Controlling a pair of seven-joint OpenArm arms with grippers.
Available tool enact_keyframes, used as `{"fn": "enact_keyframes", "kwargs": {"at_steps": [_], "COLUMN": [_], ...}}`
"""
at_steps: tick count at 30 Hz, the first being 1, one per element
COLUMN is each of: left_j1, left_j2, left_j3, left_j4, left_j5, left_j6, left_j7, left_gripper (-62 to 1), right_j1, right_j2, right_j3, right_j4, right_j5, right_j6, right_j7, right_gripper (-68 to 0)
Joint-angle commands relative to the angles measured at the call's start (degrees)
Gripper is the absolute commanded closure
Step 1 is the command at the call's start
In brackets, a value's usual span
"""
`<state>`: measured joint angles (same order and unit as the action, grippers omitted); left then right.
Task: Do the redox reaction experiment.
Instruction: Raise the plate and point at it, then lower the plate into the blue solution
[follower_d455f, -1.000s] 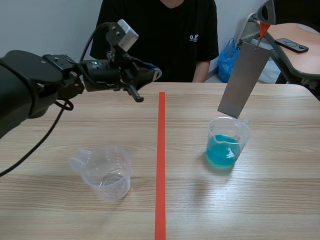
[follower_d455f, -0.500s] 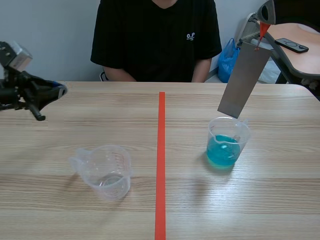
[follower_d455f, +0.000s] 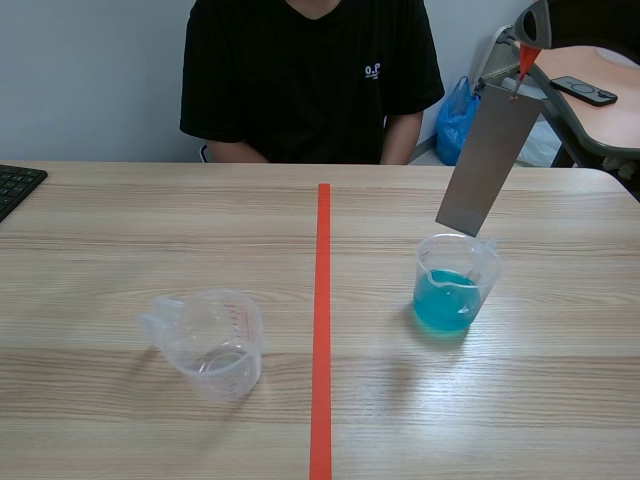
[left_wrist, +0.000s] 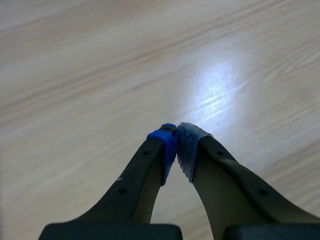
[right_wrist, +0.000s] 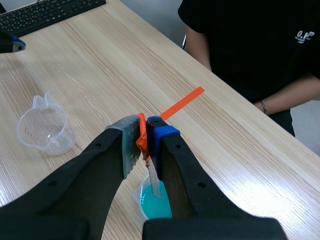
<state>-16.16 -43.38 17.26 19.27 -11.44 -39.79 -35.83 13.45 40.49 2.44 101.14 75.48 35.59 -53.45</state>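
Pale wood-grain table (follower_d455f: 120, 230), split down the middle by an orange-red tape line (follower_d455f: 322, 320). Left of the line, a clear cup (follower_d455f: 208, 343) (faint red markings on its wall), upright. Right of the line, a cup of blue liquid (follower_d455f: 455, 285). At the far left edge, a black keyboard (follower_d455f: 15, 185), partly in view.

I am at an office-like room's pale wood desk (follower_d455f: 150, 230), a black keyboard (follower_d455f: 18, 186) at its edge, plain grey wall (follower_d455f: 90, 80) behind (a person (follower_d455f: 310, 80) sits opposite).
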Motion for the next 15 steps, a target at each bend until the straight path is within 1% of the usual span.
{"fn": "enact_keyframes", "kwargs": {"at_steps": [1,5,12,14,15], "left_j1": [1.9,11.4,28.7,33.3,35.3], "left_j2": [-1.0,-1.5,-0.6,0.8,1.7], "left_j3": [-2.4,-9.6,-23.2,-27.4,-29.4], "left_j4": [2.8,7.6,20.4,24.0,25.7], "left_j5": [-0.4,-0.4,0.1,1.2,2.5], "left_j6": [-0.1,-0.1,-0.1,-0.1,-0.1], "left_j7": [-0.8,-3.5,-3.3,-2.9,-2.8], "left_gripper": [-3.1,-2.9,-2.7,-2.7,-2.7], "right_j1": [0.7,0.5,0.5,0.1,-0.2], "right_j2": [0.8,0.8,0.8,0.8,0.8], "right_j3": [0.5,0.5,0.5,0.5,0.5], "right_j4": [0.4,0.4,0.4,0.4,0.4], "right_j5": [0.8,0.7,0.0,-0.2,-0.3], "right_j6": [-0.2,-0.2,-0.2,-0.2,-0.2], "right_j7": [0.7,0.6,0.7,0.7,0.7], "right_gripper": [-1.3,-1.3,-1.3,-1.3,-1.3]}}
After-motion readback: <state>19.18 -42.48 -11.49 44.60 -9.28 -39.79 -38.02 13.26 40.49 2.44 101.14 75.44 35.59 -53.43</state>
